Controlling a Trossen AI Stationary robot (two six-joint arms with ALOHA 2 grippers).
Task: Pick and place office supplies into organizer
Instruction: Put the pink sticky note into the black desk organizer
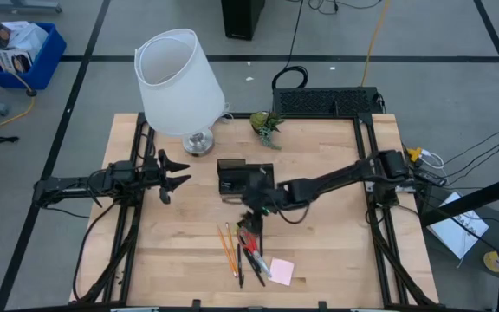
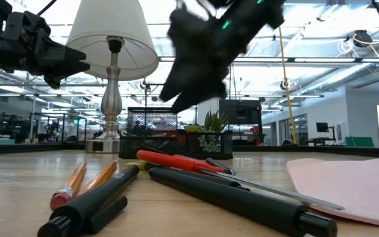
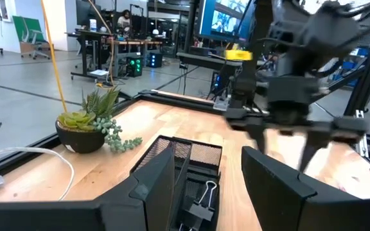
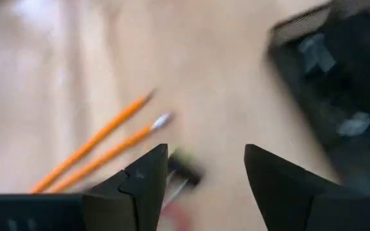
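The low black organizer [image 1: 232, 176] sits mid-table with a black clip [image 3: 202, 196] in one compartment. Nearer the front edge lie two orange pencils [image 1: 229, 250], black pens [image 1: 243, 267], red-handled scissors [image 1: 251, 241] and a pink sticky-note pad [image 1: 281, 271]. My right gripper [image 1: 251, 217] hangs open above the table between the organizer and these supplies, pointing slantwise down, with nothing between its fingers [image 4: 143, 183]. My left gripper [image 1: 178, 178] waits open to the left of the organizer, raised and pointing level toward it.
A white lamp [image 1: 180, 82] stands at the far left of the table and a small green plant [image 1: 267, 124] at the far middle. A large black wire rack [image 1: 327, 102] sits at the far right edge. Bare wood lies on both sides of the supplies.
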